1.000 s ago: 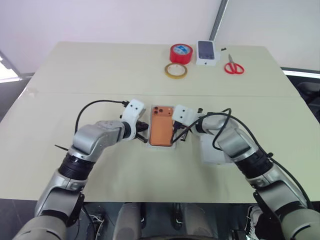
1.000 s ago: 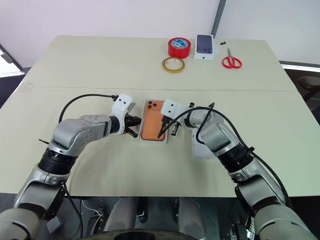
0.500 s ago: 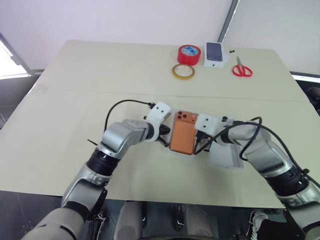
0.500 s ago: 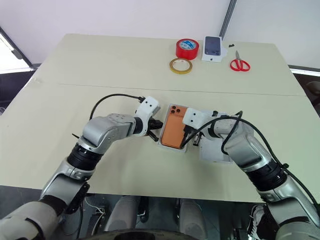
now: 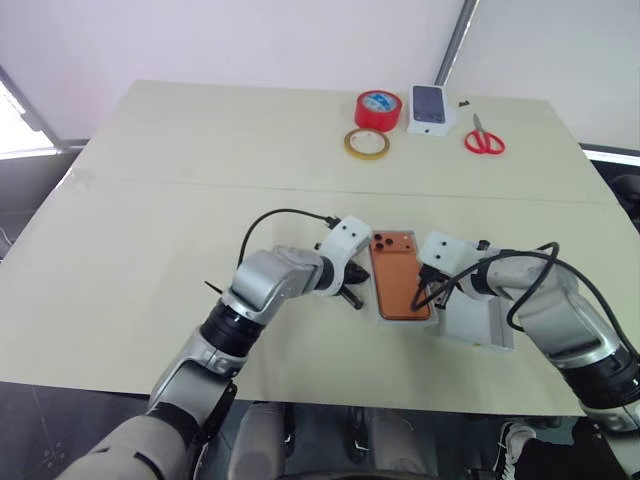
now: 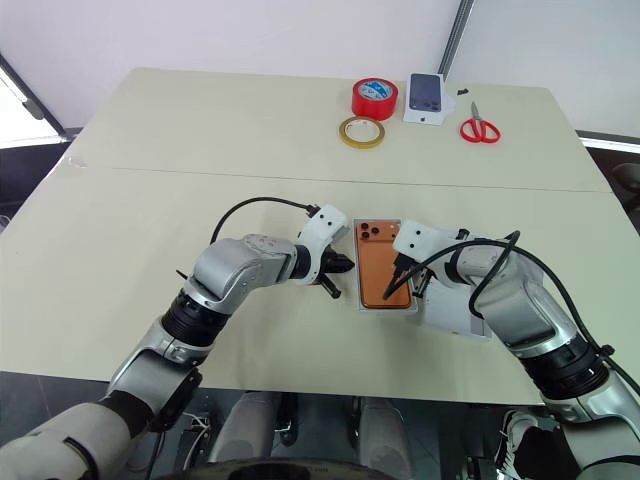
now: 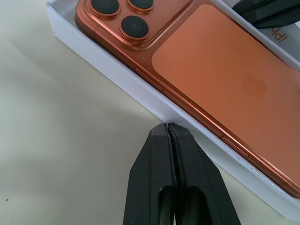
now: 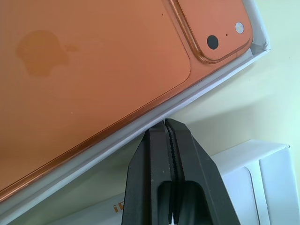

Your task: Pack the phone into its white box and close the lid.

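Near the table's [image 5: 120, 250] front edge, the phone [image 5: 398, 283] lies camera-side up in the white box [image 5: 379, 303], its long axis running from the front edge toward the back, lenses at the far end. So the packing part looks done and the lid [image 5: 478, 322] is what remains.

The lid lies flat just right of the box, partly under the right arm, apart from the box by a thin strip of table. That puts it on the right gripper's [image 5: 420, 300] side; the right arm is clearly the nearer one for picking it up.

Both grippers are clenched on nothing. The left gripper [image 7: 169, 129] has its tips against the box's left wall; the right one's tips sit at the right wall, between box and lid.

At the far edge, well apart, lie a tape ring [image 5: 366, 144], a red tape roll [image 5: 377, 108], a small box [image 5: 427, 107] and scissors [image 5: 483, 136].
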You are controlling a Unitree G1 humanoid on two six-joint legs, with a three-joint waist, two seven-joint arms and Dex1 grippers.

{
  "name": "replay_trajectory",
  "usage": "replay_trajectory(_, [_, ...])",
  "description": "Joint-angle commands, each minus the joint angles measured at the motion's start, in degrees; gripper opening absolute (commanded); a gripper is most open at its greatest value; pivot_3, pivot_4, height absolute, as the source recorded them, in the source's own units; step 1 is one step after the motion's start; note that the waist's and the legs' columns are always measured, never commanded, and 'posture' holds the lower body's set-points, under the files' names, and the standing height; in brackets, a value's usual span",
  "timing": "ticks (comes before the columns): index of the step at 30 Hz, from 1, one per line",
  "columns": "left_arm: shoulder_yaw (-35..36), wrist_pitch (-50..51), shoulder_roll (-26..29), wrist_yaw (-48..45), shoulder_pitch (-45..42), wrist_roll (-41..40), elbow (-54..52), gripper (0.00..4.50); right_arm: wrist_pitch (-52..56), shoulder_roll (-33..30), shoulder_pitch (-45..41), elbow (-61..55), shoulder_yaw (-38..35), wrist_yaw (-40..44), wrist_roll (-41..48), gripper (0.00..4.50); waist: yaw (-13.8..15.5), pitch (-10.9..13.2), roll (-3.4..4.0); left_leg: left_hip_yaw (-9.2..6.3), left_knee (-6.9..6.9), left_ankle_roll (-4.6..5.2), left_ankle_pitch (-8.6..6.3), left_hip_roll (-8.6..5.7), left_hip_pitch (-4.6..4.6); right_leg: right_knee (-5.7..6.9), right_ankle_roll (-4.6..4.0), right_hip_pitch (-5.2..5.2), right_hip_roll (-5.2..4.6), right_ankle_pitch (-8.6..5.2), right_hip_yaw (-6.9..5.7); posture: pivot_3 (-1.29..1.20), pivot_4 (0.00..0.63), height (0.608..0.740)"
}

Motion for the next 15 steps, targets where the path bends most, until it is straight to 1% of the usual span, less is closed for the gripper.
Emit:
replay_trajectory(1, [-0.38,-1.06,-2.47,-1.42,-1.42,-0.18,0.52,0.07,-1.08,0.32,-0.11,-2.83,-0.05,0.54,1.26,0.0,-0.04,0.0,0.0,0.0,0.03,0.01,-0.01,0.0,0.0,0.0,0.0,0.01,0.0,0.0,0.0,0.0,0.15,0.74])
replay_trajectory(9, [0.53,-0.88,-2.78,-1.76,-1.03,1.03,0.48,0.07,-1.72,0.3,-0.66,-1.78,0.06,0.52,1.07,0.0,-0.11,0.0,0.0,0.0,0.14,0.07,-0.05,0.04,0.0,0.03,0.0,0.04,0.01,0.0,0.0,0.0,0.15,0.74])
replay_trajectory(15, [1.78,-0.47,-1.54,-1.96,-0.69,1.27,-0.73,0.07,-1.4,-1.93,-1.89,-0.96,-2.54,1.41,1.53,0.0,-0.11,0.0,0.01,0.0,0.16,0.08,-0.06,0.04,0.0,0.04,0.0,0.04,0.02,0.0,0.0,0.0,0.15,0.74])
